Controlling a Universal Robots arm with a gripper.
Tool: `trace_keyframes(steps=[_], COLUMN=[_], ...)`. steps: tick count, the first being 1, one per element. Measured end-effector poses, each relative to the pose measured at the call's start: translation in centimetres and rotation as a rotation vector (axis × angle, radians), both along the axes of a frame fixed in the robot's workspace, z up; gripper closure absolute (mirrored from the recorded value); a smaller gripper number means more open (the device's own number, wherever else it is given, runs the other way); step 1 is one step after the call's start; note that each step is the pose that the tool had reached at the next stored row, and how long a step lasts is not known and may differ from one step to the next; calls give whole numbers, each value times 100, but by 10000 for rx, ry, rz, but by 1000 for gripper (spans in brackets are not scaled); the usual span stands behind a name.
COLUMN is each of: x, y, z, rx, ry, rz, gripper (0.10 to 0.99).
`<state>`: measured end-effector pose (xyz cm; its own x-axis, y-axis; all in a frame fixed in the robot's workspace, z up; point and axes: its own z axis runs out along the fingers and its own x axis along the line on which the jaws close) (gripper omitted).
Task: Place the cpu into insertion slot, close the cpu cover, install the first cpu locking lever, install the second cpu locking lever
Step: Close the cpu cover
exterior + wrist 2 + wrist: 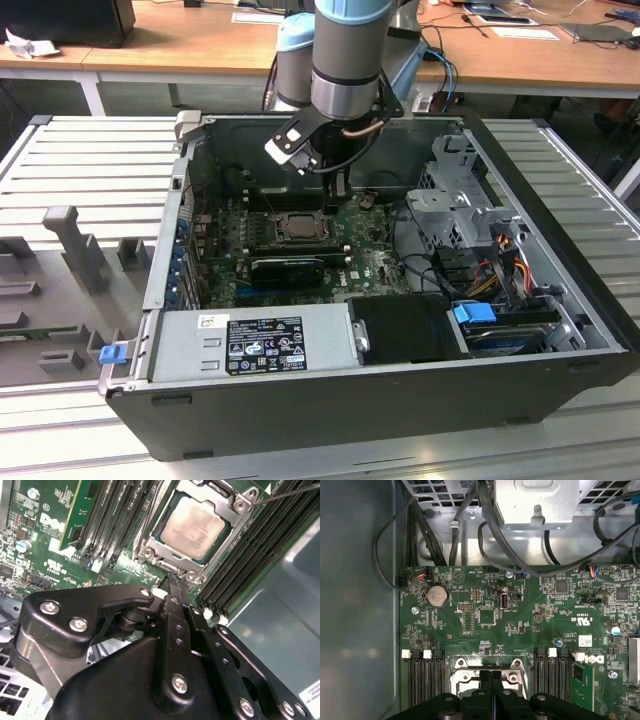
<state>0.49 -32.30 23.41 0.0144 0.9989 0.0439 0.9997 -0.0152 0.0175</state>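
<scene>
The cpu [196, 526], a pale silvery square, lies in the insertion slot [298, 228] on the green board. The cpu cover [150, 544], a silvery frame plate, lies flat around it with the chip showing through its window. A thin metal locking lever [287, 492] runs off from the cover's corner. My gripper [173, 580] hangs just beside one edge of the socket, its two black fingers pressed together with nothing between them. In the first wrist view the gripper [490, 674] tips sit over the cover's frame [462, 664]. In the exterior view the gripper [337, 195] is by the socket's back right corner.
Black memory slots [250, 555] flank the socket on both sides. A long black card [287, 268] lies in front of it, and a grey labelled box [255, 343] fills the case's front. Cables and a metal drive cage [460, 200] stand on the exterior view's right.
</scene>
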Motion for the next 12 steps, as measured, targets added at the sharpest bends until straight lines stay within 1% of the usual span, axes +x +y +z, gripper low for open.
trace_keyframes(steps=[3, 4, 7, 12], x=[-131, -168, -228, -304], y=[1, 0, 0, 0], z=[-18, -37, -94, -103], rx=[2, 0, 1, 1], ry=[-1, 0, 0, 0], rz=[1, 5, 42, 75], gripper=[980, 980, 980, 980])
